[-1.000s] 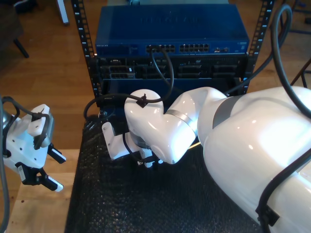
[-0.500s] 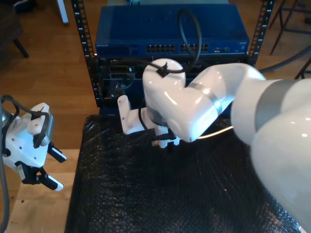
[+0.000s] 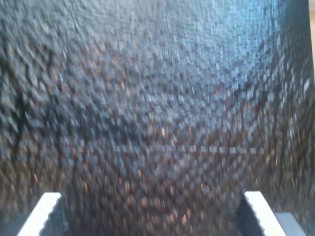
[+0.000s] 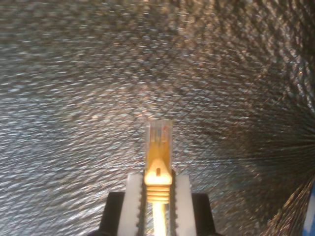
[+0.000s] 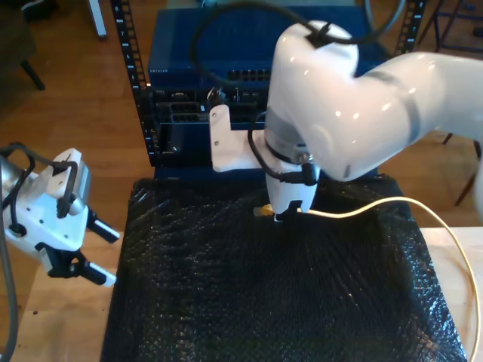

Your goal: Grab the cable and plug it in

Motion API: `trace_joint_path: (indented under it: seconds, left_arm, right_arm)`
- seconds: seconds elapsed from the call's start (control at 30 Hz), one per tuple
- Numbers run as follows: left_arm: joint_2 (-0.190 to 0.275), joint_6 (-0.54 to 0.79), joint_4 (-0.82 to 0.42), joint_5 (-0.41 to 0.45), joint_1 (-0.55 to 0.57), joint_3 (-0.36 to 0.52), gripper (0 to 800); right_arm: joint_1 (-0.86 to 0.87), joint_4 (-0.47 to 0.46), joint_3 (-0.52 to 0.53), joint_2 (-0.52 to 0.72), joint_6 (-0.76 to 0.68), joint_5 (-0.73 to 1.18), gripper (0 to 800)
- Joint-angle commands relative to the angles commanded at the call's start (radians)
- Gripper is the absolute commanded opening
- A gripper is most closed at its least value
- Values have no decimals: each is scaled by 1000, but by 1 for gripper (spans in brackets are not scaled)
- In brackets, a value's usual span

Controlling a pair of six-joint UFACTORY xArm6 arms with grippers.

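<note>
My first gripper (image 5: 81,245) off black mat (image 5: 226,317), exterior view's left edge, jaws spread, empty. My second gripper (image 4: 158,196) over mat's far middle, clamped on cable (image 5: 392,207) boot; clear plug (image 4: 158,133) protrudes. Cable light, limp, trails toward mat's right edge; plug clip likely fragile. Hold boot, not cord.

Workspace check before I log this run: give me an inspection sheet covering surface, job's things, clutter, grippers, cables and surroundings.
Surface: black textured mat on a pale wooden table.
Job's things: thin pale-yellow network cable with clear plug, plug held above the mat.
Clutter: nothing seen.
Grippers: my second gripper shut on the cable's yellow boot; my first gripper open above the mat.
Cables: the yellow cable trails toward the exterior view's right; black hoses on the white arms.
Surroundings: blue network switch in a black rack, wooden floor.
</note>
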State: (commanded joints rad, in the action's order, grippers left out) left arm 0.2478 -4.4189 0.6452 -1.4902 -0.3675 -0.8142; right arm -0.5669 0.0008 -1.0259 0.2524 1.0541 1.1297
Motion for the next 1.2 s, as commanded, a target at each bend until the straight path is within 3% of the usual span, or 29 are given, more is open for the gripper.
trace_joint_path:
  seconds: [0.4, 0.6, 1.2]
  left_arm:
    - [0, -6, 158, 0, 101, -2, 800]
    - [0, -9, 199, 5, 169, 0, 800]
    - [28, -3, 344, -2, 253, -44, 800]
  right_arm:
    - [86, 144, 20, 160, 40, 112, 4]
    - [118, 245, 11, 176, 64, 146, 4]
    - [173, 388, -51, 193, 77, 218, 4]
